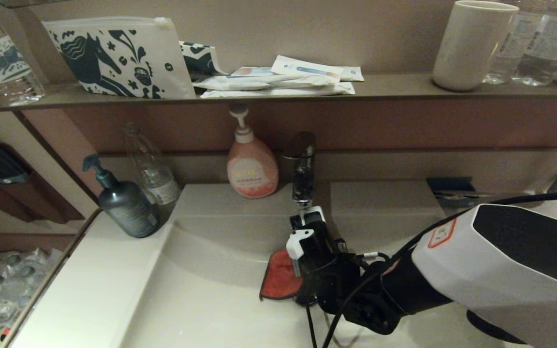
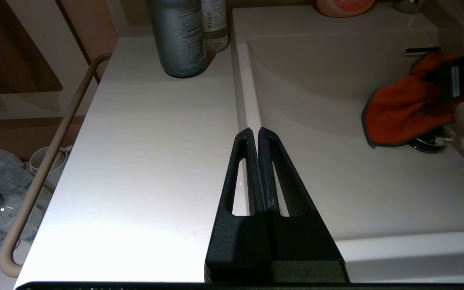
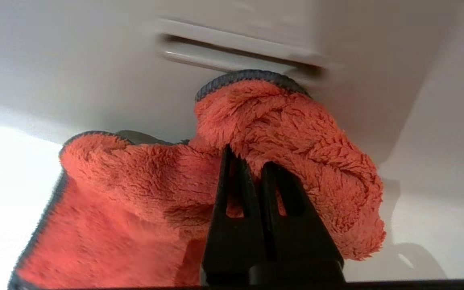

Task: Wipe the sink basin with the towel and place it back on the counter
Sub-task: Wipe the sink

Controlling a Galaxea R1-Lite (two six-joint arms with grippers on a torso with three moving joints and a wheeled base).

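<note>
Wiping seems midway: my right fingers (image 3: 252, 161) clench the towel (image 3: 143, 193) against the sink basin (image 1: 201, 299)'s back wall, my idle left fingers (image 2: 255, 135) closed and empty over the bench (image 2: 143, 153), where the towel must yet return.

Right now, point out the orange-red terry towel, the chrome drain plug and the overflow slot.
orange-red terry towel (image 2: 405, 114), left wrist view, its flat middle.
chrome drain plug (image 2: 429, 143), left wrist view, exposed rim.
overflow slot (image 3: 232, 46), right wrist view, its centre.

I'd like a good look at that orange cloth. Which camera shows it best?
The right wrist view: the towel fills the picture, its fluffy pile and dark edge plain, pinched in the right pincer. The left wrist view shows it from the side, partly hidden. In the head view the arm hides most of it.
</note>
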